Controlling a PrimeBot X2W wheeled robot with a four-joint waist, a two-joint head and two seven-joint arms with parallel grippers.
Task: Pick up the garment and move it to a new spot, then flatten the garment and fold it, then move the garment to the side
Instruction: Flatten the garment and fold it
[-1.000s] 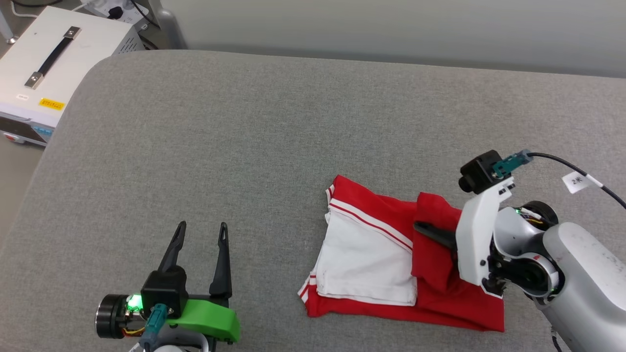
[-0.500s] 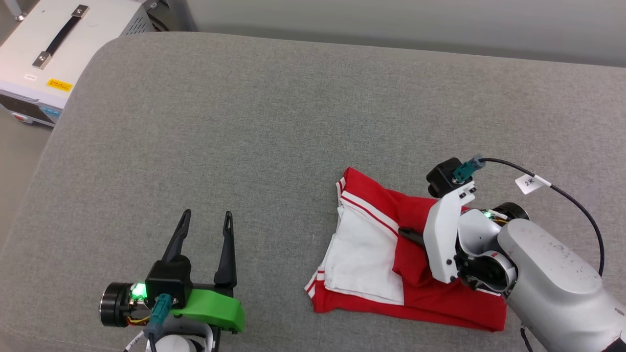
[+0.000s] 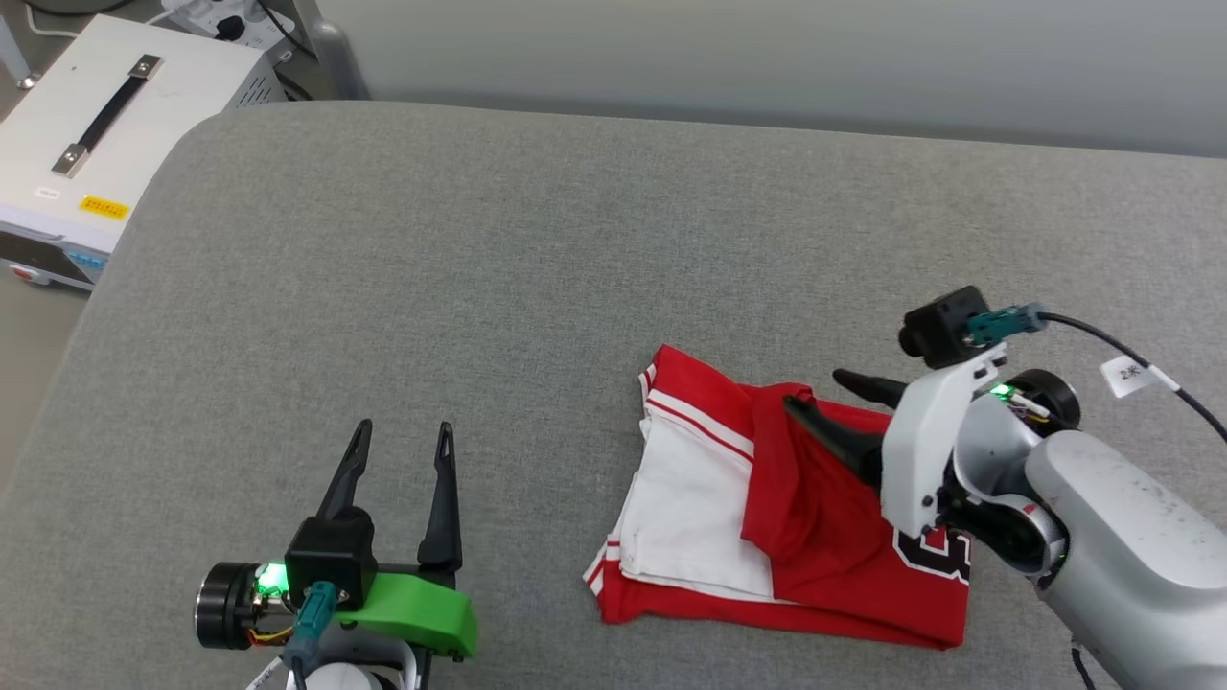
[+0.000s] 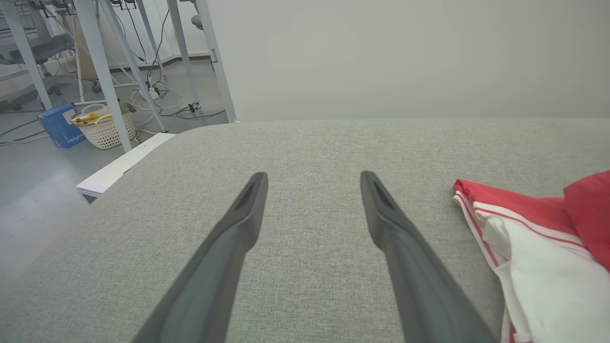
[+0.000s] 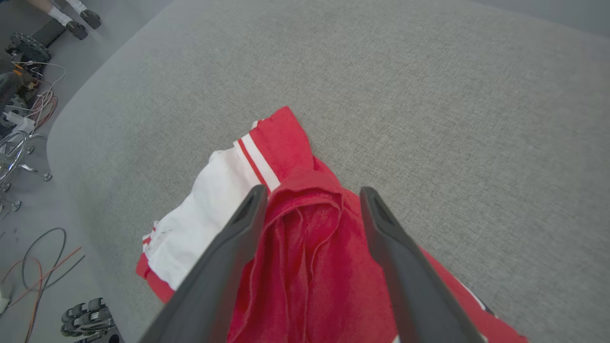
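The garment [image 3: 692, 498] lay folded on the grey cushion [image 3: 479, 268], lower right of centre in the head view; the right gripper [image 3: 815, 390] stood over its red fold, fingers spread wide, clasping nothing; the left gripper [image 3: 403, 428], lower left, gaped empty.

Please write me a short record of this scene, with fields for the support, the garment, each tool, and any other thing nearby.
support: grey padded surface
garment: red and white, folded, lying flat on the robot's right side, with one red fold bunched on top
left tool: open, over bare surface, apart from the garment
right tool: open, one finger on either side of the bunched red fold
nearby: white box with a black handle, beyond the surface's far left corner
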